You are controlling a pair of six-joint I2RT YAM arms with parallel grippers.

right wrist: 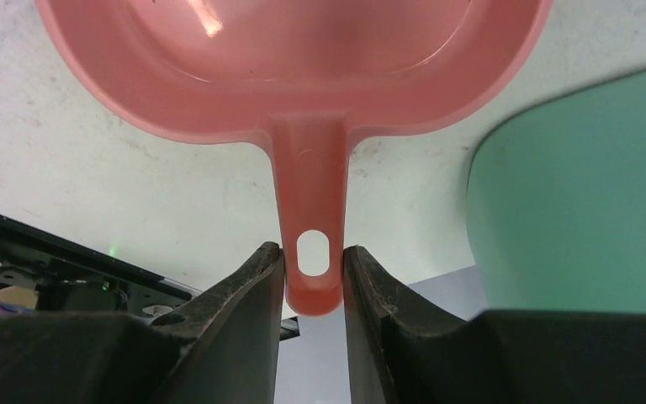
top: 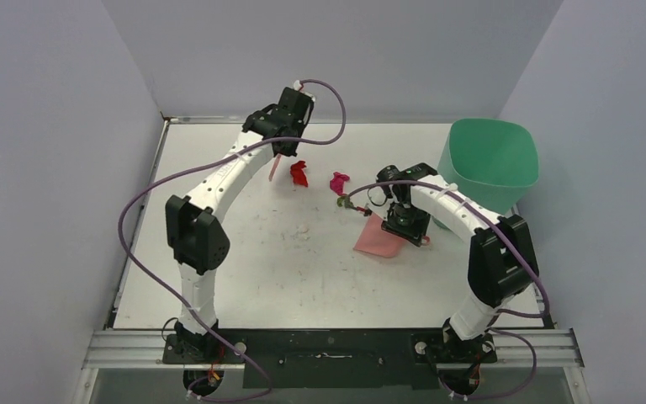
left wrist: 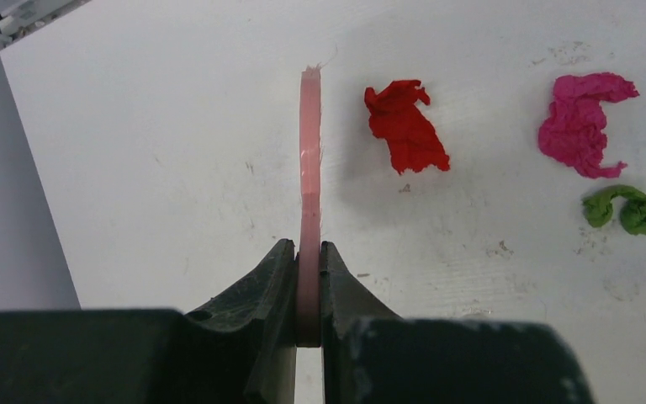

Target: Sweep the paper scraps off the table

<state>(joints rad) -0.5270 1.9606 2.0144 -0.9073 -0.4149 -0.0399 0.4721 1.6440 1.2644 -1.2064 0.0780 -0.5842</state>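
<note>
gripping brush, left claw, dustpan in right claw, red scrap lengthwise alongside brush

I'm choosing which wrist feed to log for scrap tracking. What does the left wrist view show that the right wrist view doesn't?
Only left wrist: the left gripper shut on a pink brush, with a red scrap, magenta scrap and green scrap nearby. Only right wrist: the right gripper shut on the pink dustpan by its handle, and the green bin. Both: the white table.
</note>
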